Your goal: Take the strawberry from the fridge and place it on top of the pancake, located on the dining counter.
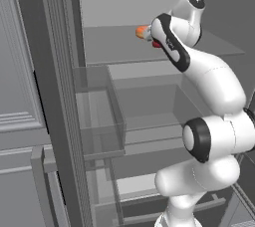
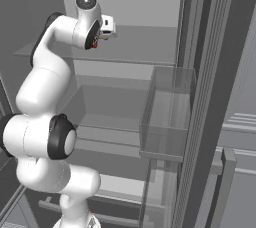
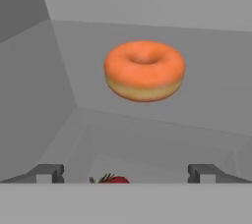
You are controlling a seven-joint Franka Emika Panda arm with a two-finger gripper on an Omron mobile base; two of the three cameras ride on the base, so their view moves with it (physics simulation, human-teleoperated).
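Pale grey walls of the open fridge (image 1: 149, 101) surround me, glass shelves stepping back into it and clear door bins hanging at either side. Nearest to me, in the hand view, my gripper (image 3: 125, 174) stands wide open with nothing in it, its two tips far apart at the bottom edge. Between them, low on the shelf, sits the strawberry (image 3: 114, 179); I see just its red top and a bit of green leaf. Beyond it on the same upper shelf lies an orange-glazed doughnut (image 3: 144, 70), near but apart from the berry.

My worry is the approach. The berry is small and round, so if I close off-centre it could squirt sideways or roll toward the doughnut, and coming down too far could knock my tips on the glass.

Most of the berry is cut off, so I cannot judge how it lies. From the base cameras my own wrist covers the fingers.
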